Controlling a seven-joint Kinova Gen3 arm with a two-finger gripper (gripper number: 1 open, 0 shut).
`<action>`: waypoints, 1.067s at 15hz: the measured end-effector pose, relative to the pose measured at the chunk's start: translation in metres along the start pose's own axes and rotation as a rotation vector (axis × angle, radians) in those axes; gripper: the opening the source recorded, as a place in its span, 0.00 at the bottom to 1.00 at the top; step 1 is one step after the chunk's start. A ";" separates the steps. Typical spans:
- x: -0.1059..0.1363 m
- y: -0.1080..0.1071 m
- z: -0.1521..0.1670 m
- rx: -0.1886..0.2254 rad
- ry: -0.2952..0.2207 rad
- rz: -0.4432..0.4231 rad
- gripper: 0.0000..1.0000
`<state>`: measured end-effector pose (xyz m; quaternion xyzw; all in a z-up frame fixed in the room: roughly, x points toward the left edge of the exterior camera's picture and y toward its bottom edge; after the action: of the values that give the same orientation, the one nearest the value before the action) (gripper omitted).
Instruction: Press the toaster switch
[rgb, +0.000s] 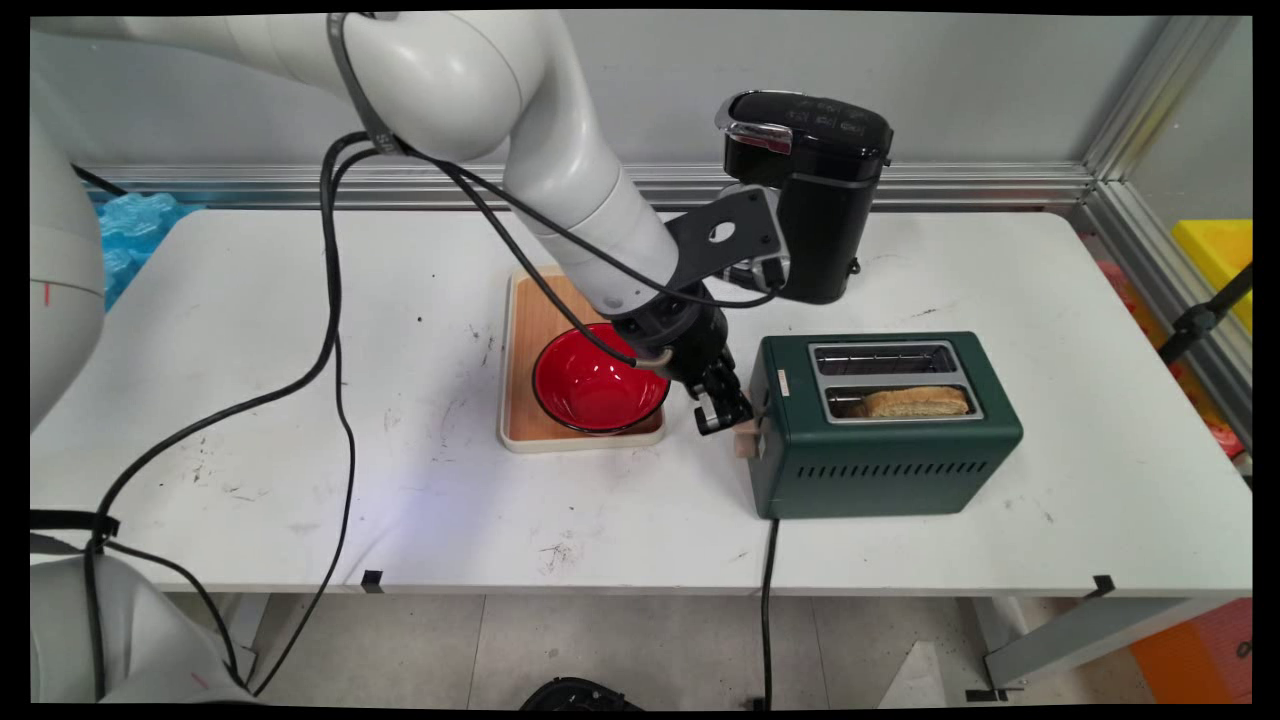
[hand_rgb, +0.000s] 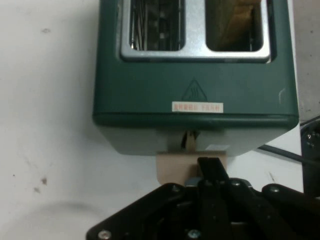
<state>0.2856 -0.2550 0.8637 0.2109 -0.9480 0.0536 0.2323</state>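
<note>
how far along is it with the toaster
Done: a bread slice sits in the near slot of the toaster; the far slot is empty. In hand: the gripper is at the toaster's beige lever, fingers together above it. The slice's top sits below the slot rim, so the lever looks pressed. The red bowl on the tray is empty.

The arm (rgb: 590, 240) hides the tray's (rgb: 520, 420) far right corner and part of the bowl's (rgb: 590, 390) rim. In the hand view the toaster's (hand_rgb: 195, 107) slots are cut off at the top, and its lever (hand_rgb: 172, 167) is partly behind the gripper (hand_rgb: 212, 172).
</note>
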 end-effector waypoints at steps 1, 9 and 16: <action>-0.001 0.000 0.000 -0.001 -0.001 -0.001 0.00; -0.006 -0.005 0.007 0.004 0.012 0.005 0.00; -0.012 -0.014 0.017 0.012 0.038 0.023 0.00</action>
<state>0.2938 -0.2668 0.8428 0.2004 -0.9454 0.0658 0.2485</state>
